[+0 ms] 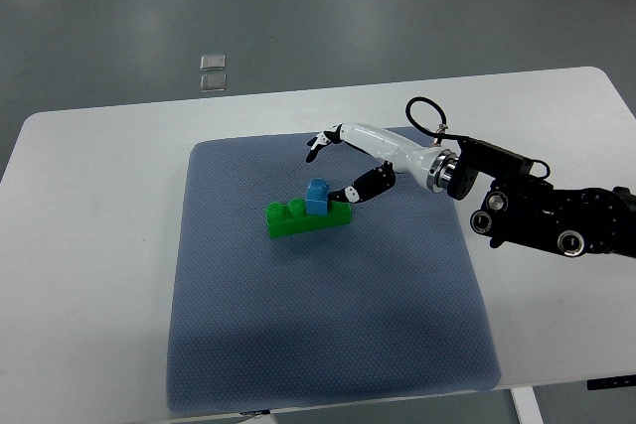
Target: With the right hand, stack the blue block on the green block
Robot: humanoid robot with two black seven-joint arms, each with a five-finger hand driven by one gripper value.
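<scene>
I see the small blue block (pixel 317 197) sitting upright atop the long green block (pixel 306 216), toward its right end.

small block (pixel 317 197) on long block (pixel 306 217), mat (pixel 328 345) beneath, robot hand (pixel 350 161) right

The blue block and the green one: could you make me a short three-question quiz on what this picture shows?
1. True or false: the blue block sits on the green block.
2. Which robot hand is in view? A) left B) right
3. What lies under the green block?

Key: 1. True. 2. B; its arm enters from the picture's right, its fingers spread and holding nothing. 3. A blue-grey mat on the white table.
</scene>
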